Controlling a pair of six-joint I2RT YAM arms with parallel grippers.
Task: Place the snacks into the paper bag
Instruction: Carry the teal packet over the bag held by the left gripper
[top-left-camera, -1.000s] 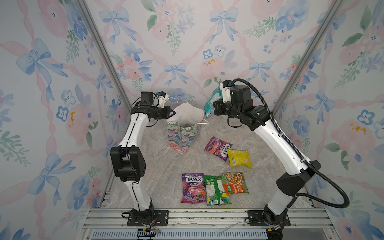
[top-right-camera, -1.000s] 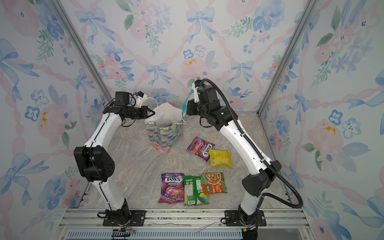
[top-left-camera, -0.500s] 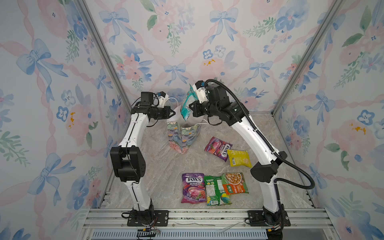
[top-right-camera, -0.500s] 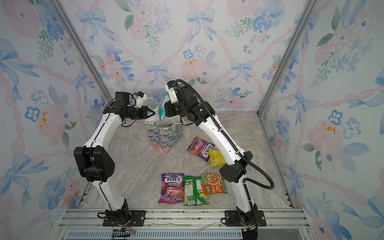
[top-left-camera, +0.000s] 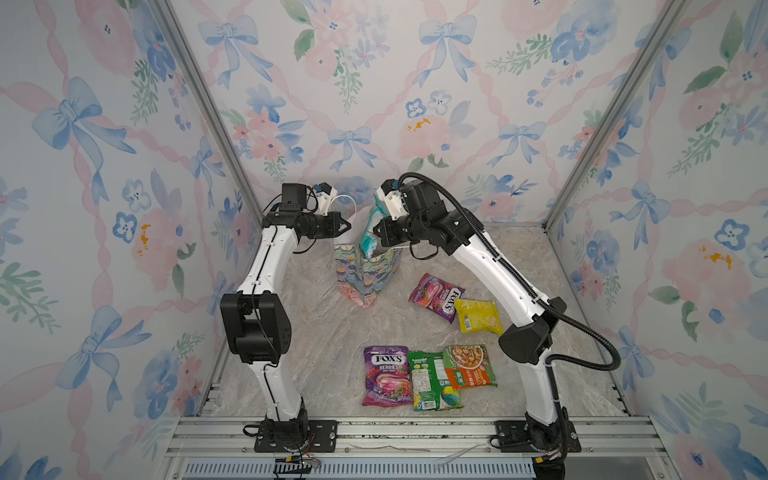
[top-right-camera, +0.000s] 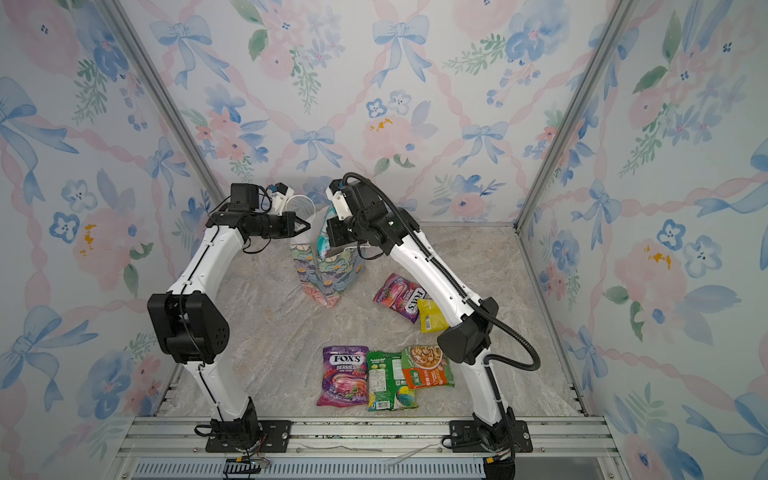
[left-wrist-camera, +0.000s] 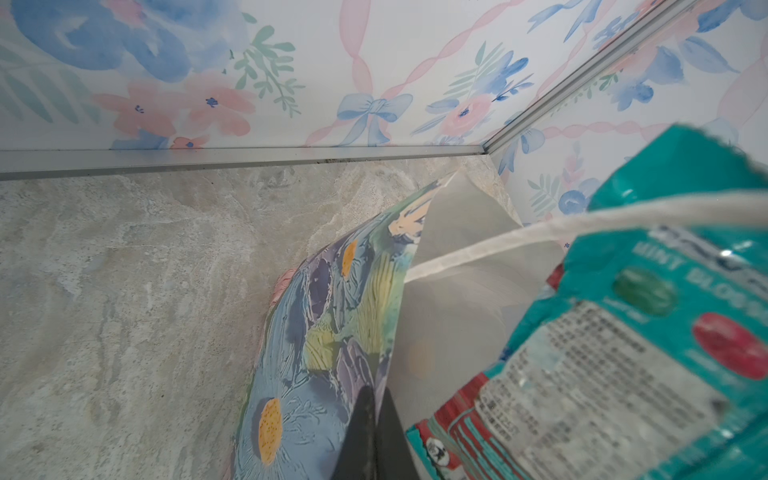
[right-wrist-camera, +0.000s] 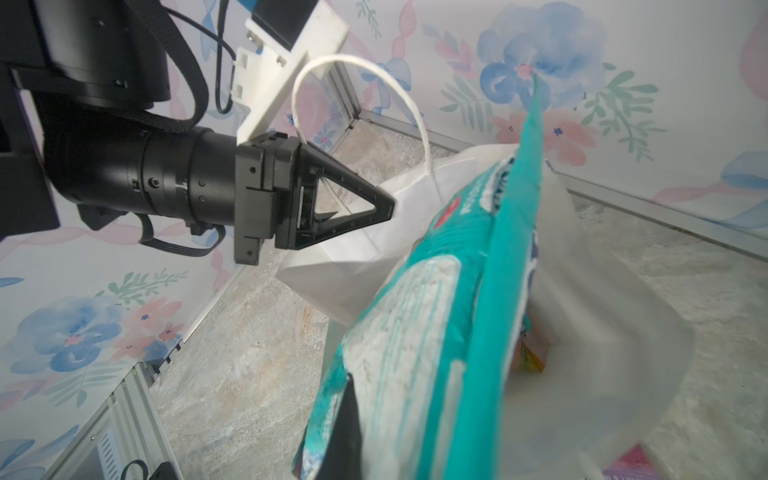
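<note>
right gripper: you are clamping the teal packet, jaws closed on it.
teal packet: hanging under that gripper, over the paper bag mouth.
left gripper: you are pinching the bag's rim, fully closed.

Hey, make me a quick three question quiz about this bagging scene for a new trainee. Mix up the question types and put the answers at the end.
1. Multiple choice: which packet does the right gripper hold at the mouth of the paper bag? A purple, B teal, C yellow.
2. True or false: the left gripper is shut on the bag's rim.
3. Count: how many packets lie on the table outside the bag?
Key: 1 B, the teal packet. 2 True. 3 Five: near purple packet, far purple packet, green packet, orange-green packet, yellow packet.
</note>
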